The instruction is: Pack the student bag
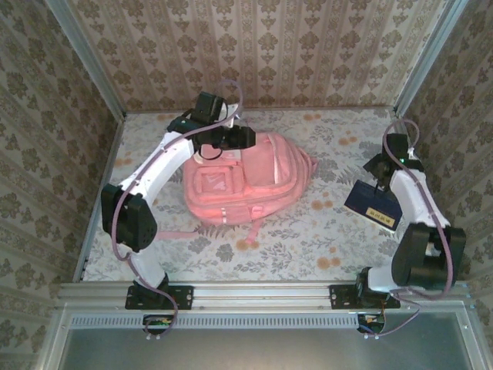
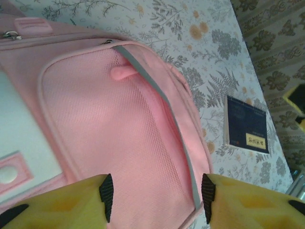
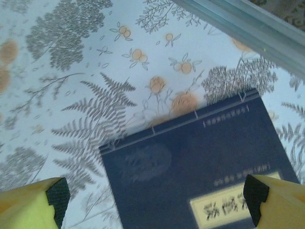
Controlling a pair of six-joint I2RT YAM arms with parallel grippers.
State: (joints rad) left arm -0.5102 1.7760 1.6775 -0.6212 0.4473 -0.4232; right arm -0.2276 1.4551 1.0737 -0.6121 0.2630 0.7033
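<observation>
The student bag (image 1: 254, 181), a large pink backpack, lies flat in the middle of the floral table. My left gripper (image 1: 231, 140) hovers over its far side. In the left wrist view that gripper (image 2: 157, 192) is open above the bag's pink mesh pocket (image 2: 109, 124), with nothing between its fingers; a pink zip pull (image 2: 121, 72) lies by the grey zip line. A dark blue book (image 1: 372, 205) with a yellow label lies to the bag's right. My right gripper (image 1: 379, 173) is above the book (image 3: 190, 162), and this gripper (image 3: 156, 195) is open wide.
Patterned walls close in the table (image 1: 323, 239) at the back and on both sides. A metal frame rail (image 3: 248, 24) runs close beyond the book. The book (image 2: 245, 125) lies on open tablecloth between the bag and the right wall.
</observation>
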